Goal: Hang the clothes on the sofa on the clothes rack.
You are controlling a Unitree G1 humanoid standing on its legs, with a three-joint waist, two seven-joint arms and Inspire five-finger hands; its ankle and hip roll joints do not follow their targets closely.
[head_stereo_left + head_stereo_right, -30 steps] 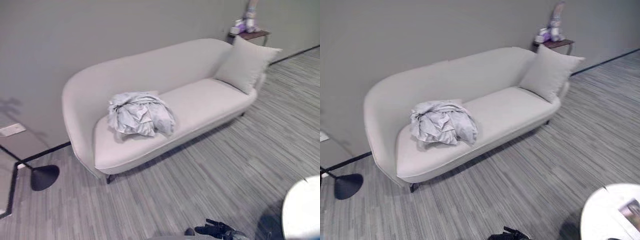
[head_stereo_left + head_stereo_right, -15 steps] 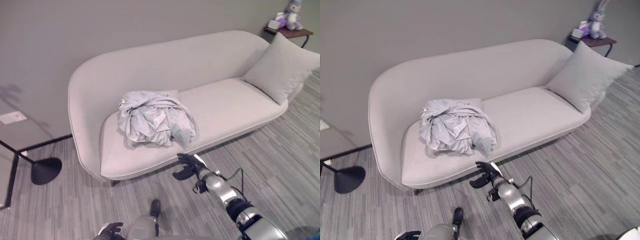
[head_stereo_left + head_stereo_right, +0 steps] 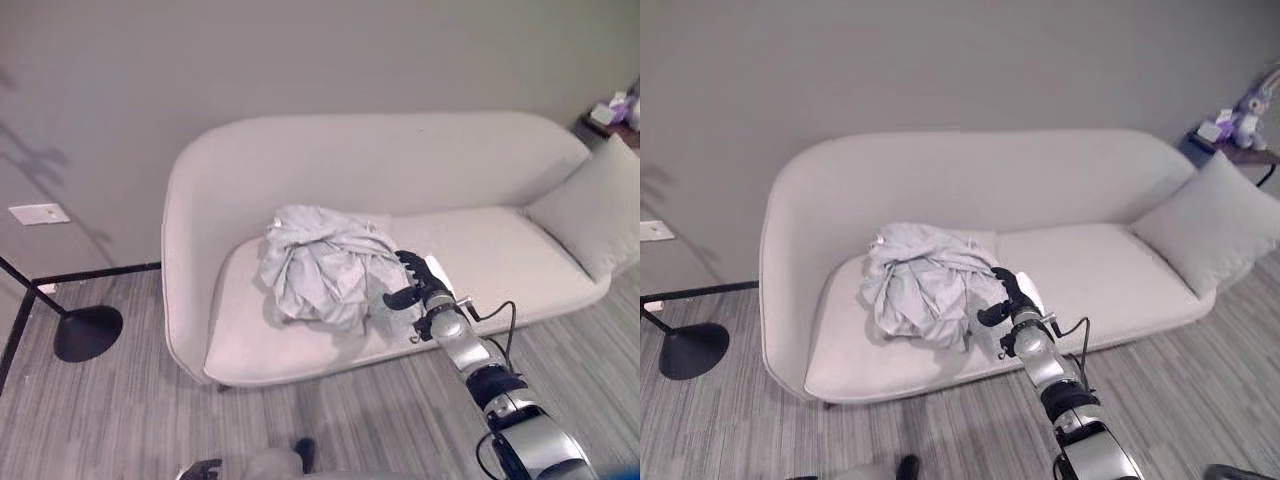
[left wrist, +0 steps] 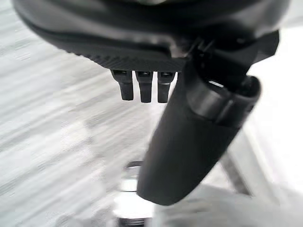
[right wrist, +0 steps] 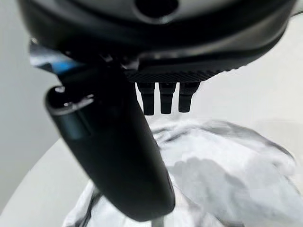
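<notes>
1. Left hand (image 4: 189, 142): low over the floor, fingers relaxed, holding nothing.
2. Right hand (image 3: 415, 285): fingers spread loose, just beside the clothes, nothing gripped.
3. Clothes (image 3: 325, 260): crumpled heap on the sofa (image 3: 500, 170) seat. Pickup and hanging both remain.

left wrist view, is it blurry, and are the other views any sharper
Left wrist view: the floor past the left hand is smeared. Right wrist view: the right hand up close is soft, the clothes beyond a little clearer. Left eye view: sofa fairly crisp, soft shadows on the wall.
</notes>
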